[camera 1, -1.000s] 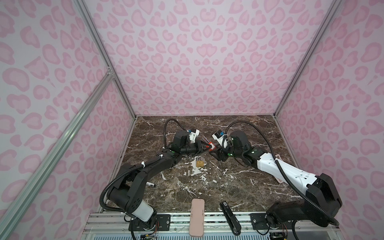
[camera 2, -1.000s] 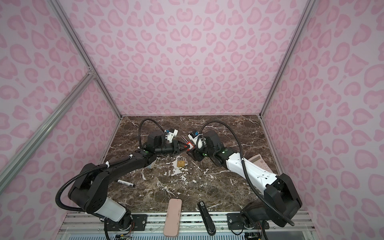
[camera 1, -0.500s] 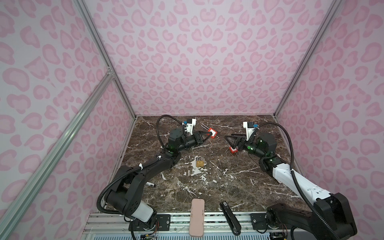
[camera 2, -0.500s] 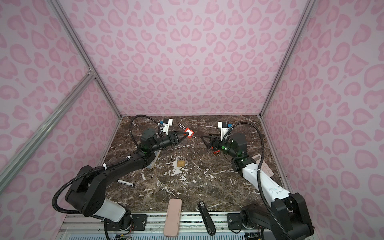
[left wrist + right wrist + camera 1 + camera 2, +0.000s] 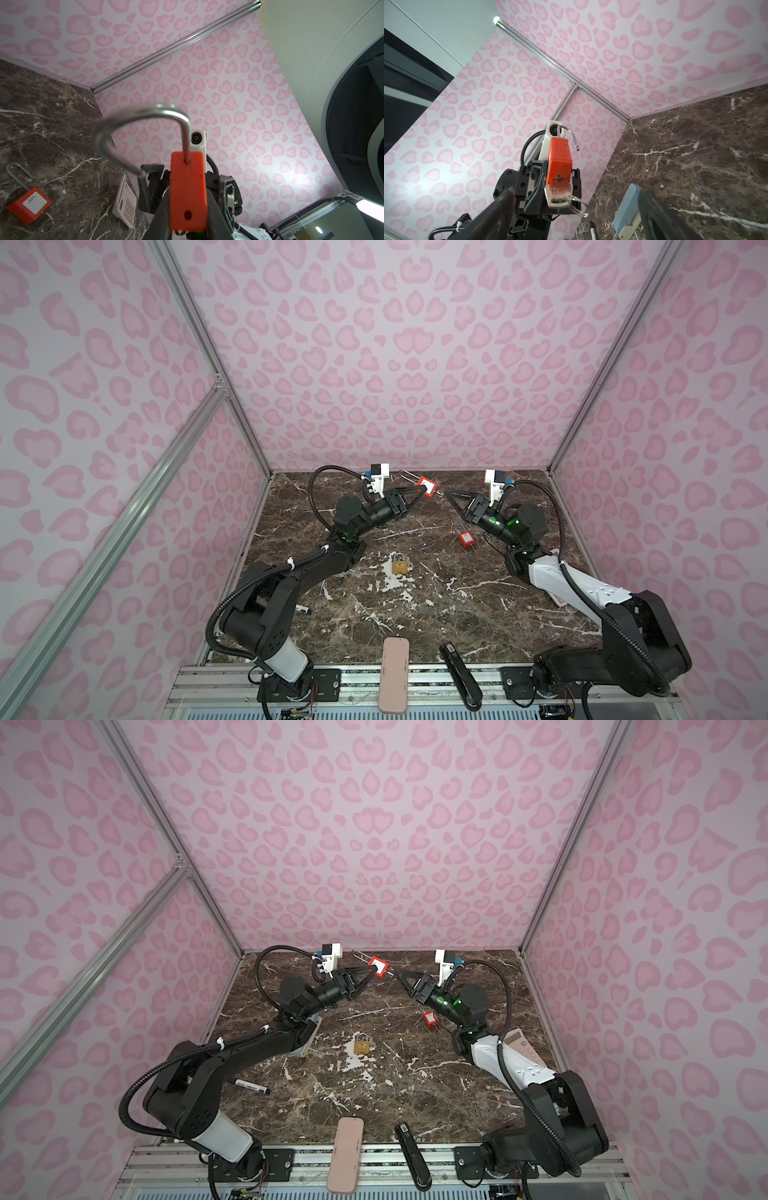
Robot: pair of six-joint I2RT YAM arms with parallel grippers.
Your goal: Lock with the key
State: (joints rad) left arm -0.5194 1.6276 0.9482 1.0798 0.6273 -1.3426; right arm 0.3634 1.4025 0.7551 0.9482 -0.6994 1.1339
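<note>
Narrow left gripper (image 5: 420, 490) clamps red padlock (image 5: 428, 486) by body, lifted off table (image 5: 415, 614). Shackle (image 5: 145, 116) swung open; key (image 5: 558, 192) sits in keyhole, facing right gripper (image 5: 454, 501). That tool: jaws spread wide, empty, backed off key. A second ago both tools met low at centre. Judgement: key let go, shackle not yet pressed home, locking unfinished. Gap between tools open; back wall (image 5: 415, 427) near behind padlock; second red padlock (image 5: 466, 538) lies below right gripper.
</note>
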